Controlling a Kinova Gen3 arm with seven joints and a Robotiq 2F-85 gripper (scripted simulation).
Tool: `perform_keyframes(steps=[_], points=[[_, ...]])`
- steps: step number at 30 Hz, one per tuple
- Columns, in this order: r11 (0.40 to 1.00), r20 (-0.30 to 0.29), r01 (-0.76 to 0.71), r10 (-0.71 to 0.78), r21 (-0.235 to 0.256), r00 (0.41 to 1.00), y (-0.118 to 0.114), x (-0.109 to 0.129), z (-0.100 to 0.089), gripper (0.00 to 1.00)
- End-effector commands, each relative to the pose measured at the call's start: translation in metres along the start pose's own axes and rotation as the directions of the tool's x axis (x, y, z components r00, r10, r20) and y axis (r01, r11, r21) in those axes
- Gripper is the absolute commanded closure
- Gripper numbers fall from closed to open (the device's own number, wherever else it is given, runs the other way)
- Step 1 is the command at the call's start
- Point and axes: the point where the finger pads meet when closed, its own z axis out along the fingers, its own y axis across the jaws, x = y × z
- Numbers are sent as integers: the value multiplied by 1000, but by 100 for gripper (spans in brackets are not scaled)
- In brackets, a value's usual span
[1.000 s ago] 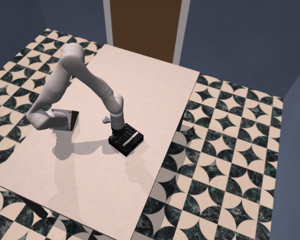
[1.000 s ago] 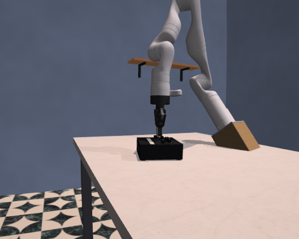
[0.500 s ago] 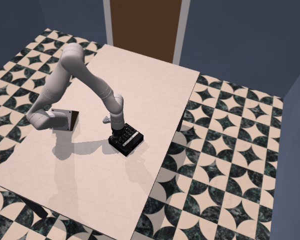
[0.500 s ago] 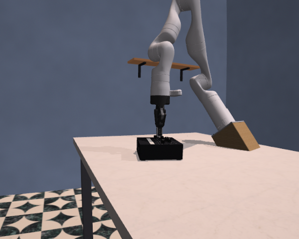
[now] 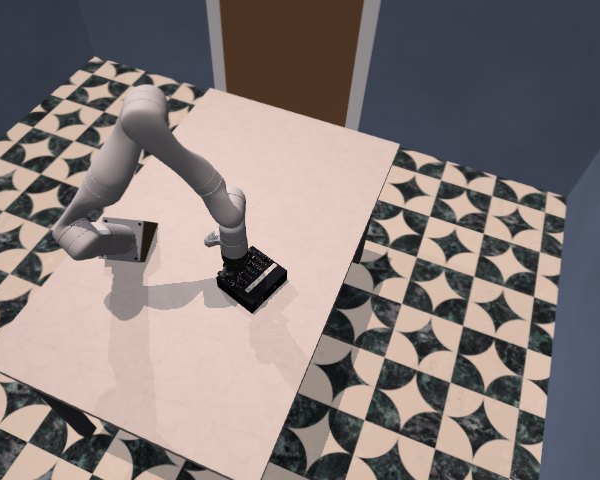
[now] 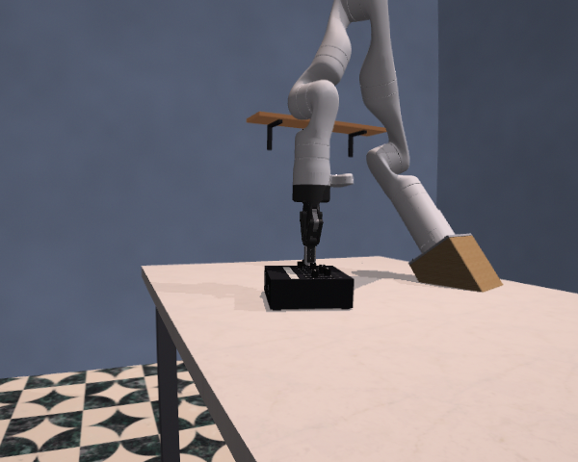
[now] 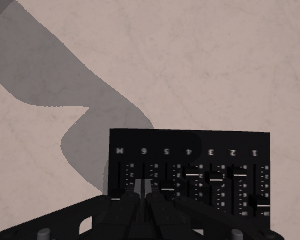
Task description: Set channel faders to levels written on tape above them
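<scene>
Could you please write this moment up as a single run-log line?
hand: shut, holding nothing, fingertips down on the desk's M end | lighting desk: upright on table | channel faders: at differing heights
</scene>
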Motion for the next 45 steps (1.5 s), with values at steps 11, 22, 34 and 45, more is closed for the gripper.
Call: perform_keyframes(steps=[11,22,34,45], points=[[1000,1,2,-2,-1,1000,1,1,-7,100],[1000,1,2,-2,-1,1000,1,1,-32,100],[1000,1,2,-2,-1,1000,0,1,-41,100],[1000,1,2,-2,-1,1000,0,1,-42,0]])
